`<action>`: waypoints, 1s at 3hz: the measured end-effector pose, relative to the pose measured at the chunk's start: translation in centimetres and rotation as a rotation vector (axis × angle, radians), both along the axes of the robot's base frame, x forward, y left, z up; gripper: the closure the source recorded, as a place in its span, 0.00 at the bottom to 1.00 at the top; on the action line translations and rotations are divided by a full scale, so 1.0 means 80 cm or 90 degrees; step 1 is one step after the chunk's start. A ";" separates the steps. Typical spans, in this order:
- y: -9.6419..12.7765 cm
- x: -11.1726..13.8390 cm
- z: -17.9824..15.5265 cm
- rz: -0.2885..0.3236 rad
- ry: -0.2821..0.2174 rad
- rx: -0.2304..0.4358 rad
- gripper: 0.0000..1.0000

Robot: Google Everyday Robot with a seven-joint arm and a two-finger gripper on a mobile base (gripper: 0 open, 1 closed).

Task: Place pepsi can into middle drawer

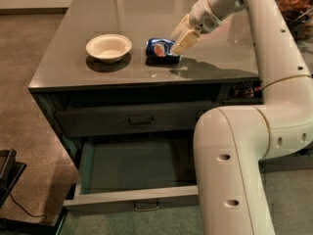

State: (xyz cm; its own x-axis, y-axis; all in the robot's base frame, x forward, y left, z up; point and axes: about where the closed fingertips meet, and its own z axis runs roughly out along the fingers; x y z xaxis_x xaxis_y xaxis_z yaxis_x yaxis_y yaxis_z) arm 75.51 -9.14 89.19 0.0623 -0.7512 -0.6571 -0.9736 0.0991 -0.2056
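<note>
The small blue pepsi can (pixel 160 50) lay on its side on the glossy grey desk (pixel 98 13), set back from the front edge and right of the cream round bowl (pixel 108 47). The cream claw (pixel 182 37) met the can's right end; I cannot tell whether it gripped. Below, the wide dark grey-green middle drawer (pixel 122 198) stood pulled out, its right part hidden by the white robot arm (pixel 234 180).

White arm (pixel 266 48) stretched forward, gripper (pixel 182 37) at its far end, tilted downward
</note>
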 end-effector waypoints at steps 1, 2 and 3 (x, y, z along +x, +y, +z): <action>0.005 0.005 -0.006 0.002 -0.002 0.001 0.00; 0.009 0.008 -0.009 0.001 -0.002 0.009 0.00; 0.008 0.020 -0.013 -0.024 -0.003 0.020 0.00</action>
